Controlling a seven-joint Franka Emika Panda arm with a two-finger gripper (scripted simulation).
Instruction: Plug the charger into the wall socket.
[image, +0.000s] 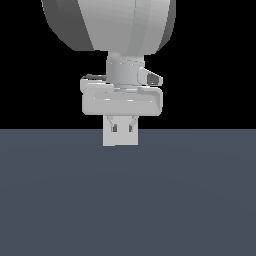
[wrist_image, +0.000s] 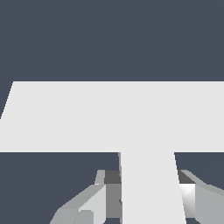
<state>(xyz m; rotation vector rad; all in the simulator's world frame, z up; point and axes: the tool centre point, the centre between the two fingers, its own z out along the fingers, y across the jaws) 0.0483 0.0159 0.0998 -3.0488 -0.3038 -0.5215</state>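
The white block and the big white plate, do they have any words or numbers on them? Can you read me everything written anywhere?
There are none: nothing here can be read.
The charger, held between the end effector fingers, is plain white.
The wall socket shows a blank white face in the wrist view; no letters or signs appear.
The arm and the grey floor carry no labels either.

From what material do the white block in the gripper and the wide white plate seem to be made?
The charger between the fingers looks like plain matte white plastic: flat, no gloss or texture. The wall socket shows the same flat matte white. This is a simulator render, so the real material stays open.
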